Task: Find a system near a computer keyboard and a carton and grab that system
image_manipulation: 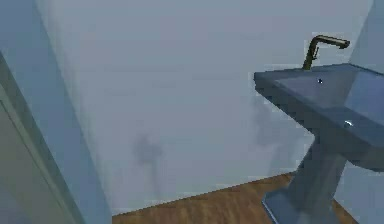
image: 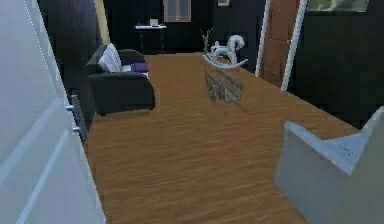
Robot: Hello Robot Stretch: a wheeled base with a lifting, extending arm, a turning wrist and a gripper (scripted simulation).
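A small white-topped table (image: 151, 31) stands against the far wall in the forward view, with a small pale object (image: 153, 22) on top that is too small to name. I cannot make out a keyboard, a carton or a system from here.
A white door (image: 35, 130) stands open at the forward view's left. A dark armchair (image: 120, 80) with cushions, a glass table (image: 224, 85) with a white rocking horse behind it, a grey sofa corner (image: 335, 165) and a wooden door (image: 280, 40) ring the wood floor. A pedestal sink (image_manipulation: 325, 110) with a bronze tap (image_manipulation: 322, 48) stands by the pale wall.
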